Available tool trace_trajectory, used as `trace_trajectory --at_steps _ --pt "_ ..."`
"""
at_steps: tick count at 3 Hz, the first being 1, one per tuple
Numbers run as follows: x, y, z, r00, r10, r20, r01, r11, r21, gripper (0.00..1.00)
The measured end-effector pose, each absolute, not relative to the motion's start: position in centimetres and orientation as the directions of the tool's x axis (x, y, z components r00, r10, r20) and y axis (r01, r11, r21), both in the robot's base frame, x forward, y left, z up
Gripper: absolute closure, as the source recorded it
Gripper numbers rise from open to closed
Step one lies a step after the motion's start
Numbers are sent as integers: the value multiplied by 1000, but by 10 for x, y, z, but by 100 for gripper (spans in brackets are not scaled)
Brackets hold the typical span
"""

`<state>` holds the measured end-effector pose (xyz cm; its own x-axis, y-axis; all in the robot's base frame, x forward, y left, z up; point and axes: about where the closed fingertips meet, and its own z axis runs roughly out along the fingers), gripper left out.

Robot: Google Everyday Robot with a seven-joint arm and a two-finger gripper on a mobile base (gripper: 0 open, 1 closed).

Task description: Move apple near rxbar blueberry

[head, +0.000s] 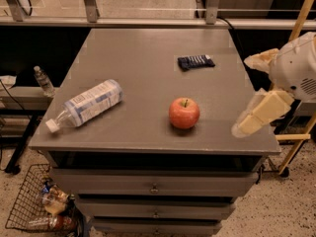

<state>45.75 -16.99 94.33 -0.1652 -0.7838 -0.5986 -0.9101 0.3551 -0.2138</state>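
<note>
Your jaws stood apart and held nothing. They hung just off the right edge of the bench, close to its front right corner. The upper one pointed in toward the right edge. The lower one slanted down so that its tip overlapped the front right corner in the camera view. You could not tell from this view how high above the bench top they were. Behind them, the rounded white wrist housing [298, 69] sat farther out to the right, clear of the bench [133, 53].

The apple [184, 112] was the nearest thing to the jaws. It stood upright on the bench, stem up, right of the middle and near the front edge, apart from the jaws and untouched. The rxbar blueberry [196, 61] lay flat toward the back, in the right half, slightly askew to the edges. It was apart from the apple, with bare bench between them.

Over by the left edge, a clear plastic bottle [86, 105] lay on its side with its white cap [51, 126] aimed at the front left corner. Drawers [154, 184] with small knobs filled the front below the top. On the floor off the front left corner stood a wire basket [24, 191] holding some packets.
</note>
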Motion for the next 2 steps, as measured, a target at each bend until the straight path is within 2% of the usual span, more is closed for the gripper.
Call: trace_trajectory --at_steps 1,2 --pt "463 -139 935 -189 -686 -703 -883 432 -184 0" --pt "469 -135 939 -184 -669 -720 -869 453 -198 0"
